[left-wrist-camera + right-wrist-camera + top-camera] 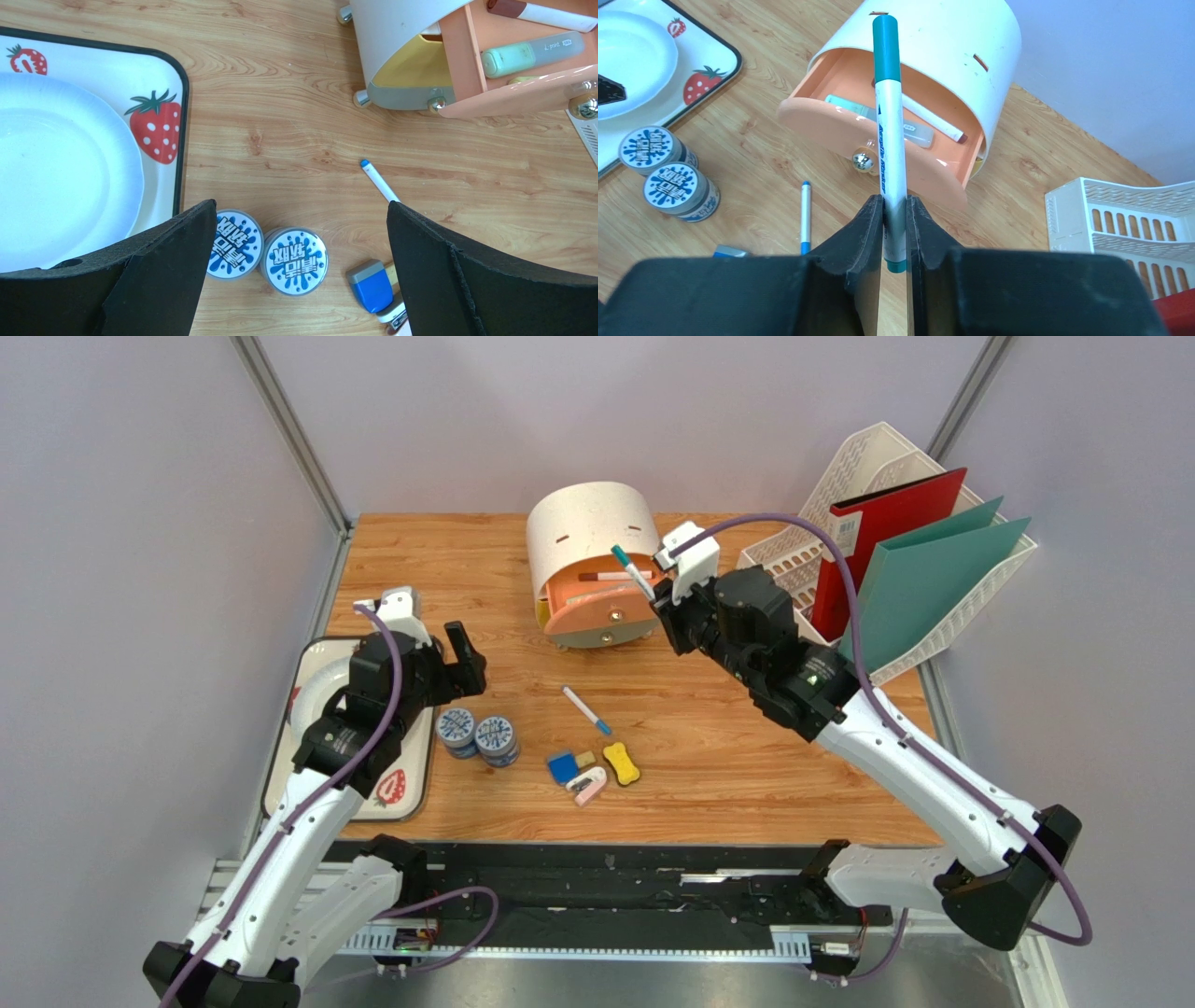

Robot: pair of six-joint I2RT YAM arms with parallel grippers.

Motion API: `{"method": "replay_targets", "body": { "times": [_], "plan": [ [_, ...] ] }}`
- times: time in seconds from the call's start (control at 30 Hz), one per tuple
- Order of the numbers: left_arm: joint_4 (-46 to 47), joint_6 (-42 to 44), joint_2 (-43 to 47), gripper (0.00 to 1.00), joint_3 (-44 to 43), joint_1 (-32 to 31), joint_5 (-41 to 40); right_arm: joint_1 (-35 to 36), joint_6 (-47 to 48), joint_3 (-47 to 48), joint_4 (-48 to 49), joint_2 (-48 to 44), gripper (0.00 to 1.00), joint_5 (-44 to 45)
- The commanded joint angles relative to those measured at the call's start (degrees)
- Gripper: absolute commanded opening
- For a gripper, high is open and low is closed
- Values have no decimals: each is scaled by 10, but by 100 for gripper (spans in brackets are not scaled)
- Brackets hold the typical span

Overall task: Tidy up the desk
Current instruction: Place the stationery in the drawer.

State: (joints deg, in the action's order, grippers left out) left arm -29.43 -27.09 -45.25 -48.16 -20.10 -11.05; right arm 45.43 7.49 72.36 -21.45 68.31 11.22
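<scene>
Right tool [895,213] pinches a teal marker [889,105] at the open drawer [829,133] (pens already inside); left tool [300,213] gapes wide, with tins [295,260], blue pen [379,183] and small stationery [596,770] unsorted on the surface [759,161].

The marker [889,140] is teal-and-white, the drawer [822,129] peach, the tray [161,77] strawberry-printed, the desk [281,140] orange-brown wood-grain.

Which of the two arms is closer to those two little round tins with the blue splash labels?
Left. The left gripper hangs open just behind the round tins; the right gripper is across the desk at the drawer box, shut on a teal marker.
</scene>
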Motion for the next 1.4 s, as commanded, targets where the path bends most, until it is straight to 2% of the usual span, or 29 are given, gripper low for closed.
{"method": "replay_targets", "body": {
  "times": [0.0, 0.03, 0.17, 0.33, 0.43, 0.7, 1.0, 1.1, 1.3, 1.37],
  "plan": [
    [10, 5, 4, 99, -13, 4, 2, -44, 60, 56, -28, 26, 0, -82],
    [10, 5, 4, 99, -14, 4, 2, -69, 74, 63, -32, 31, 0, -140],
    [10, 6, 3, 99, -13, 4, 3, -112, 132, 84, -40, 62, 0, -230],
    [15, 5, 2, 99, -13, 4, 6, -183, 139, 150, -69, 122, 0, -373],
    [17, 3, -2, 99, -12, 4, 10, -203, 138, 193, -78, 160, 0, -434],
    [12, 10, 1, 99, -12, 4, 0, -205, 198, 297, -184, 263, 0, -459],
    [18, 12, -9, 99, -14, 5, 1, -206, 227, 312, -212, 304, 0, -427],
    [20, 12, -11, 99, -14, 5, 2, -206, 232, 319, -214, 315, 7, -418],
    [20, 10, -11, 99, -12, 5, 3, -206, 232, 339, -218, 333, 11, -406],
    [20, 10, -10, 99, -13, 5, 3, -206, 234, 345, -221, 338, 16, -404]
  ]
}}
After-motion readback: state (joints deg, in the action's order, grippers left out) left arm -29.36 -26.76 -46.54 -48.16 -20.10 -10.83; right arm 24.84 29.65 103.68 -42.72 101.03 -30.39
